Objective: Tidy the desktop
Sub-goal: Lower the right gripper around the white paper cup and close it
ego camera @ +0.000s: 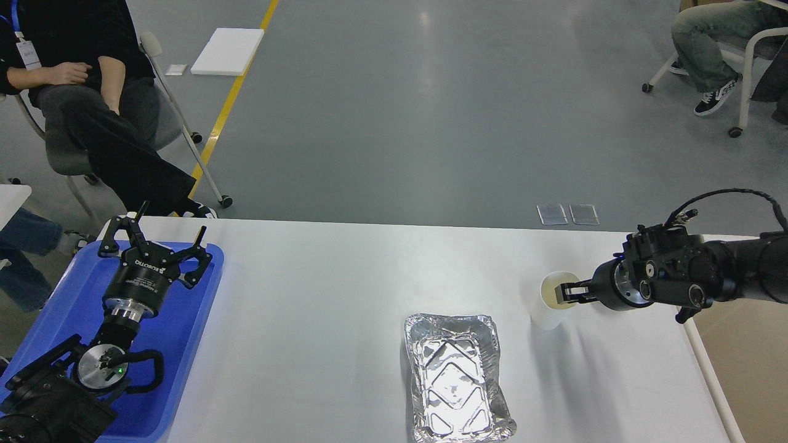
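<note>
The worktop [345, 289] is the broad white surface filling the lower half of the head view, and little is left on it: a crinkled foil tray [457, 378] near the front edge and a white paper cup [554, 301] standing upright to its right. A blue tray [166, 344] sits on the left end.

The right gripper [569, 291] reaches down from above at a slight tilt with its fingers at the cup's rim; one finger appears to reach inside the mouth, the other against the outer wall, so it looks pinched on the rim. The step in hand seems to be clearing the cup.

To do it well, the pinch should stay light, since a thin paper wall will buckle if squeezed hard, and a rim grip lets the cup swing. Lifting straight up before moving sideways would keep the base from dragging and tipping. Whether the cup holds any liquid cannot be told, so keeping it upright in transit is the safer choice. The path should pass clear of the foil tray just beside it, which is light and would slide at a nudge.

The left gripper [161, 237] hovers over the blue tray with its fingers spread wide and nothing between them, well apart from the cup, so it poses no obstruction
</note>
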Robot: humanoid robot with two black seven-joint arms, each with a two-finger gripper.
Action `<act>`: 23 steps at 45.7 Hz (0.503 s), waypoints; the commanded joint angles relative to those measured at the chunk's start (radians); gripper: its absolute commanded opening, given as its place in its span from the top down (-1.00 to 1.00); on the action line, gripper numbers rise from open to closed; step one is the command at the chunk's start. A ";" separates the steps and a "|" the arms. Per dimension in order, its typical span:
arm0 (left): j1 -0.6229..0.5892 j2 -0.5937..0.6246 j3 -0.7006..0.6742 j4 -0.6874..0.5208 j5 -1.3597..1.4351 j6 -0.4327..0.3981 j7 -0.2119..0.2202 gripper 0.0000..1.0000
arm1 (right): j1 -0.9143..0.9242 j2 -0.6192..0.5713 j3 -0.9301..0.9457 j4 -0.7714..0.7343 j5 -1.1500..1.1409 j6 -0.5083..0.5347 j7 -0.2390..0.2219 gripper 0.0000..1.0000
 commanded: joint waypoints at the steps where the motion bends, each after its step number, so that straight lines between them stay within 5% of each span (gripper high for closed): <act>1: 0.000 0.000 0.000 0.000 0.000 0.000 0.000 -0.98 | 0.001 0.001 -0.004 -0.002 -0.025 -0.017 -0.001 1.00; 23: 0.000 0.000 0.000 0.000 0.000 0.000 0.000 -0.98 | 0.034 -0.008 -0.004 0.015 -0.040 0.002 0.006 1.00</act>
